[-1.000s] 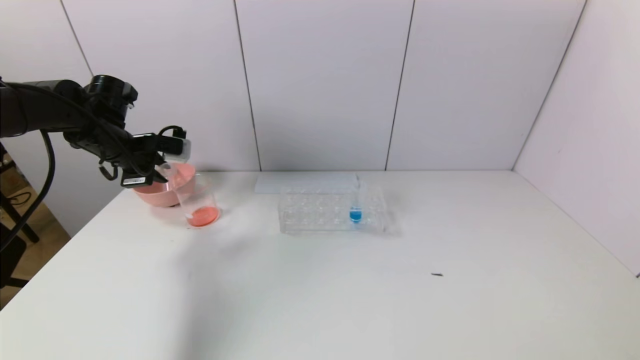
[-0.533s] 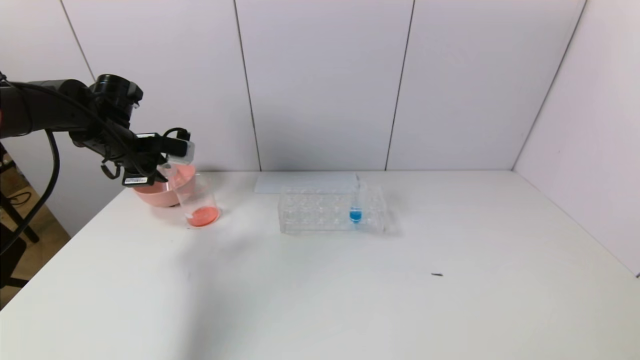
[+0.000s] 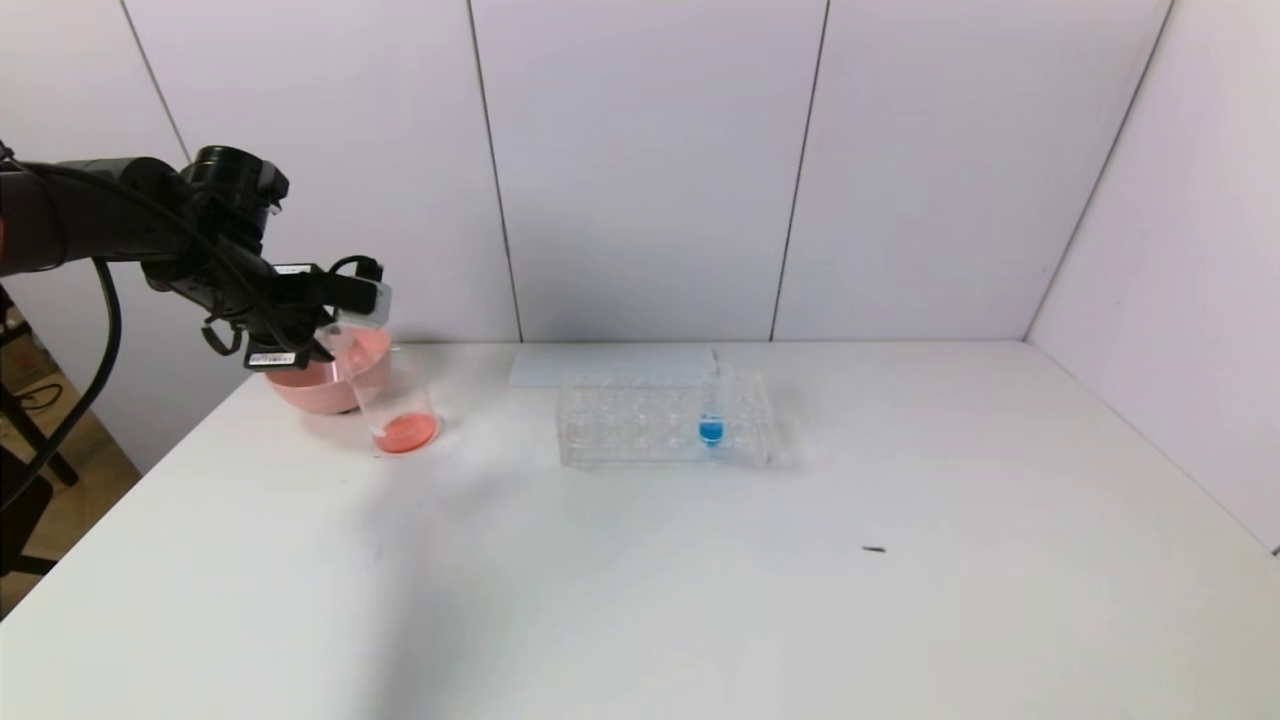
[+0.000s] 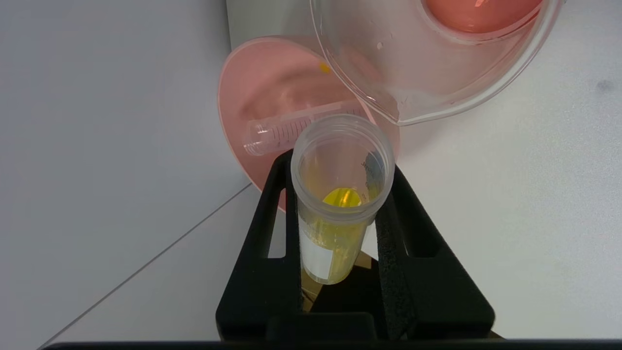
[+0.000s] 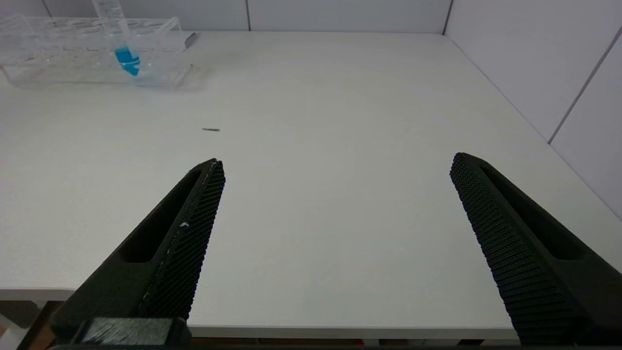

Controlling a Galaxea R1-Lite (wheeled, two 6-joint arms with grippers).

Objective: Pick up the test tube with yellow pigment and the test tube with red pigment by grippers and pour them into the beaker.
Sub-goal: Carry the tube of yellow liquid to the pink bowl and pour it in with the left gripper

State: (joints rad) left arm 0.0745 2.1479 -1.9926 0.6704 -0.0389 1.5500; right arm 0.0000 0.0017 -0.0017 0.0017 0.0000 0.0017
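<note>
Pale panelled walls with thin dark seams are closing in a smooth white table [image 3: 760, 560] that is filling most of the head view, with a tiny dark speck [image 3: 875, 549] lying right of centre. At the upper left of that frame my left gripper [image 3: 335, 338] is hanging over the table's far corner, its pointed black fingers [image 4: 272, 228] pinching the test tube with yellow pigment [image 4: 340, 194], a clear plastic cylinder with a white label patch and a small pool of bright yellow liquid in its bottom. The wrist view is showing what the head view is not: the tube's open mouth is sitting just beside the pouring lip of the beaker [image 4: 437, 63], not over it, and an empty graduated tube [image 4: 286, 129] is lying on its side inside the matte pink bowl [image 4: 252, 97]. From the head view the beaker [image 3: 398, 405] is standing upright, clear and cylindrical, with red-orange liquid covering its floor, touching or just in front of the pink bowl [image 3: 320, 385]. Near the middle of the frame a clear rectangular rack [image 3: 660, 420] is holding one upright tube with blue liquid [image 3: 711, 425]. My right gripper [image 5: 335, 170] is showing only in its own wrist view, its ribbed black fingers [image 5: 194, 218] spread wide over the bare near edge of the table, well apart from the rack at that frame's upper left.
</note>
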